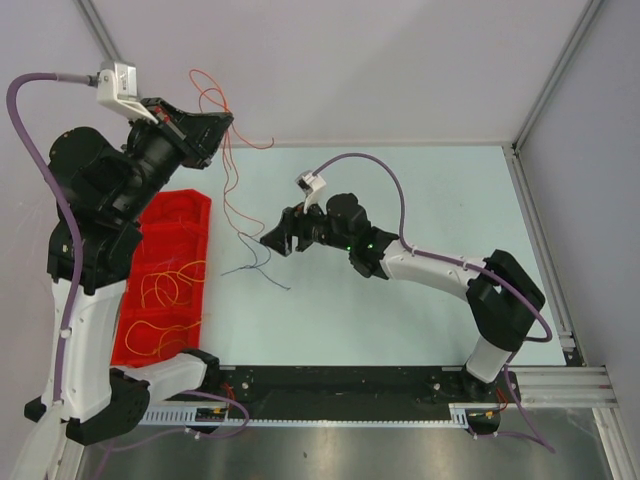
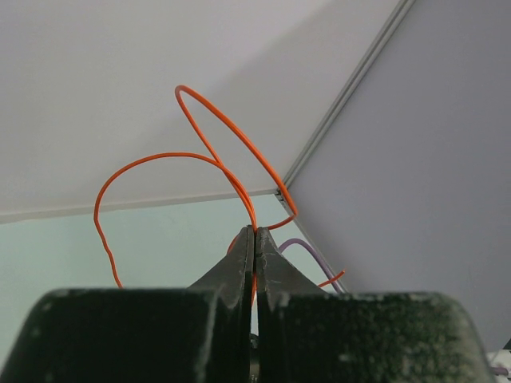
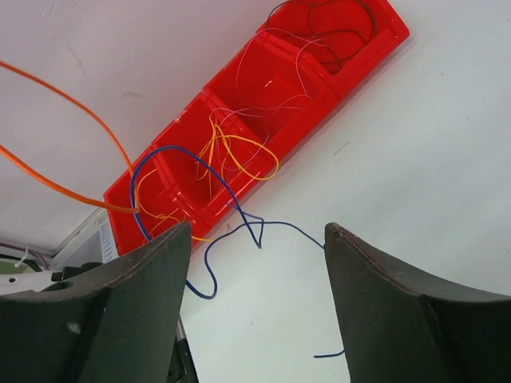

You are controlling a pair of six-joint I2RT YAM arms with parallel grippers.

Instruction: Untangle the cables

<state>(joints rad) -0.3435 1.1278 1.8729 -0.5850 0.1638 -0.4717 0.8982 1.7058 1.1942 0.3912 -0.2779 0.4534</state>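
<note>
While the left gripper (image 2: 254, 231) hangs up high, jaws pinched tight on the orange cable (image 2: 160, 155), that wire curls in loops above its tips. Right gripper (image 3: 258, 227) is well above the table (image 1: 420, 200), jaws spread wide. Blue cable (image 3: 283, 223) hangs in the air in front of it, just beside the red tray (image 1: 195, 200) w/ yellow-orange cables (image 1: 160, 290) inside.

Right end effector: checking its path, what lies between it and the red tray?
A blue cable curls over the table there, seen in the right wrist view.
</note>
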